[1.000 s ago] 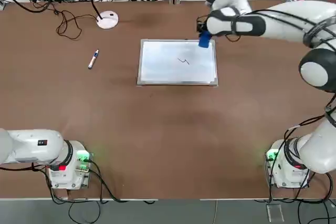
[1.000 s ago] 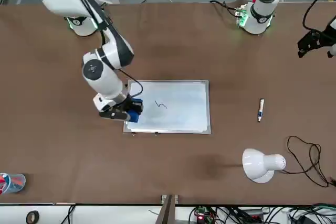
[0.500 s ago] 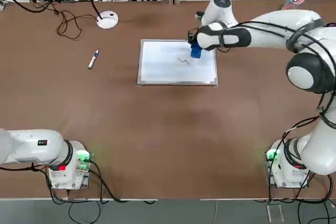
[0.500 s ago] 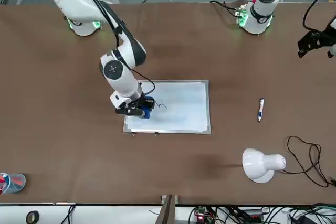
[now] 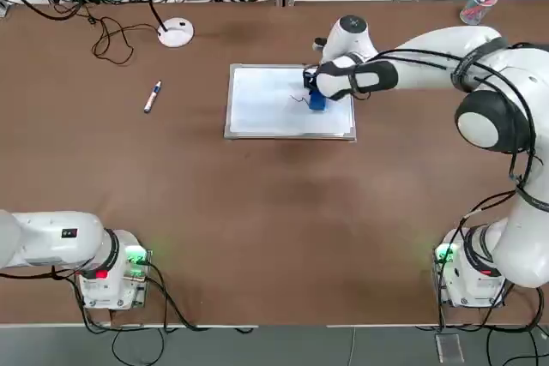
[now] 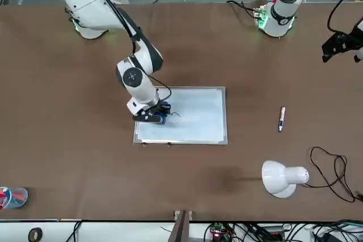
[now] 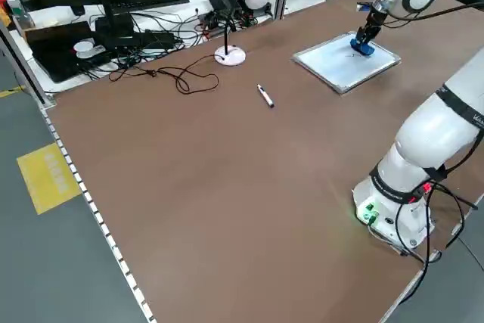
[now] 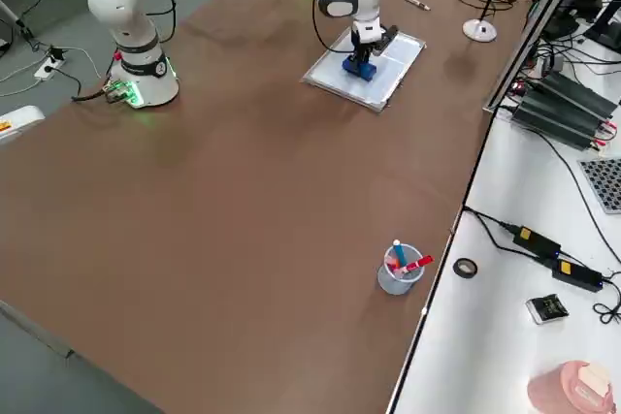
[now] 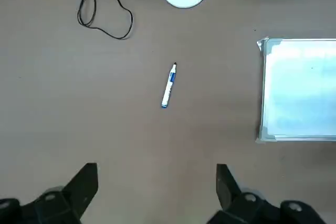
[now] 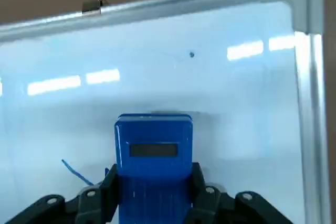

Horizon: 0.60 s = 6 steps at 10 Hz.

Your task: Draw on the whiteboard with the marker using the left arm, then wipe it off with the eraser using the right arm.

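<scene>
The whiteboard (image 5: pixel 266 105) lies flat at the middle of the table's far half, with a small dark squiggle (image 5: pixel 298 99) on it. My right gripper (image 5: pixel 315 93) is shut on the blue eraser (image 5: pixel 316 102), holding it down at the board right beside the squiggle. The right wrist view shows the eraser (image 10: pixel 154 150) between my fingers over the whiteboard (image 10: pixel 157 66), with a blue line just next to it. The marker (image 5: pixel 153 96) lies on the table left of the board. My left gripper (image 9: pixel 156 187) hangs open high above the marker (image 9: pixel 168 86), off to the left side.
A white desk lamp (image 5: pixel 176 32) and its looped black cable (image 5: pixel 111 40) sit at the far left behind the marker. A clear cup of pens (image 8: pixel 398 270) stands near the far right table edge. Both arm bases (image 5: pixel 120 267) are at the near edge.
My right gripper has carried the eraser from the board's far right corner inward and down to the squiggle. The left arm and the marker have not moved.
</scene>
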Each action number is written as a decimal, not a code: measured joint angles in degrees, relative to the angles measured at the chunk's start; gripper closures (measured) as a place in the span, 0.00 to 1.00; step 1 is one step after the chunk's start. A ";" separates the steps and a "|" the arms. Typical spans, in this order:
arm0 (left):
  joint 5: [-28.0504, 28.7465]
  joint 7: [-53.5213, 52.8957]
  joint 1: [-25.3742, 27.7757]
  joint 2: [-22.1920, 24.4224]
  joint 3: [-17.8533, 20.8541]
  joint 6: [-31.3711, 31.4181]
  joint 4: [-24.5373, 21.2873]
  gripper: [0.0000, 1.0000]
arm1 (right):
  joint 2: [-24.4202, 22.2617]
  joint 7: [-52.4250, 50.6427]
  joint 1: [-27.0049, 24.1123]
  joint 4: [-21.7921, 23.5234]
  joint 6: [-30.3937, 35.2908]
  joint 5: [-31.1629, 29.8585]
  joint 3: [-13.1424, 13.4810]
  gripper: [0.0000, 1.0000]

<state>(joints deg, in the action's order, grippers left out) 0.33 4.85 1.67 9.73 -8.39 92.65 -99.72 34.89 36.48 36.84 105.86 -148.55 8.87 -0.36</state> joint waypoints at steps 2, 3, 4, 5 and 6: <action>0.00 0.00 0.00 0.00 0.00 0.00 0.00 0.00 | 0.07 0.19 0.69 0.50 -0.78 0.00 0.13 0.44; 0.00 0.00 0.00 0.00 0.00 0.01 0.00 0.00 | 0.28 0.26 0.97 0.78 -1.85 0.00 0.21 0.44; 0.00 0.00 0.00 0.00 0.00 0.02 0.00 0.00 | 0.48 0.57 1.29 1.20 -3.25 -0.01 0.33 0.44; 0.00 0.00 0.00 0.00 0.00 0.02 0.01 0.00 | 0.48 1.17 1.60 1.50 -4.13 -0.03 0.50 0.44; 0.00 0.00 0.00 0.00 0.00 0.03 0.01 0.00 | 0.52 1.72 1.92 1.50 -4.58 -0.03 0.65 0.44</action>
<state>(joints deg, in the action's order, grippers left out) 0.33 4.85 1.67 9.73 -8.39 92.68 -99.71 35.41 38.20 38.76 107.36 -153.14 8.84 0.30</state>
